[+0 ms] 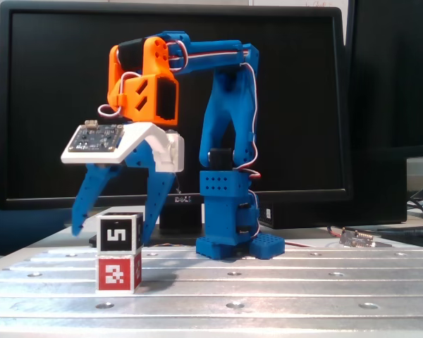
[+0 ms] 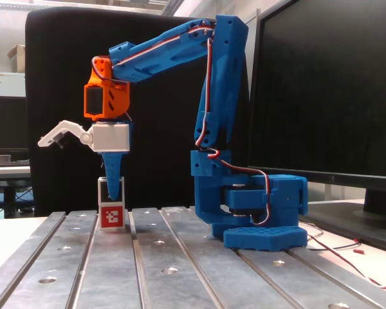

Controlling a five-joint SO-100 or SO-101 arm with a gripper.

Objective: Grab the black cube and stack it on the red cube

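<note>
The black cube [image 1: 118,233] with its white "5" marker sits on top of the red cube [image 1: 118,274], at the left of the slotted metal table [image 1: 282,289]. My gripper [image 1: 111,234] hangs straight down over the stack and is open. Its left finger [image 1: 84,204] is swung away from the black cube, and its right finger [image 1: 154,208] stands close beside the cube's right side. Side-on in the other fixed view, the gripper [image 2: 112,193] covers most of the black cube [image 2: 101,190], while the red cube [image 2: 111,217] shows below it.
The blue arm base [image 1: 229,243] stands mid-table behind the stack. A large black monitor [image 1: 289,105] fills the background. A small metal connector [image 1: 356,239] with cables lies at the far right. A dark chair back [image 2: 64,96] stands behind the table.
</note>
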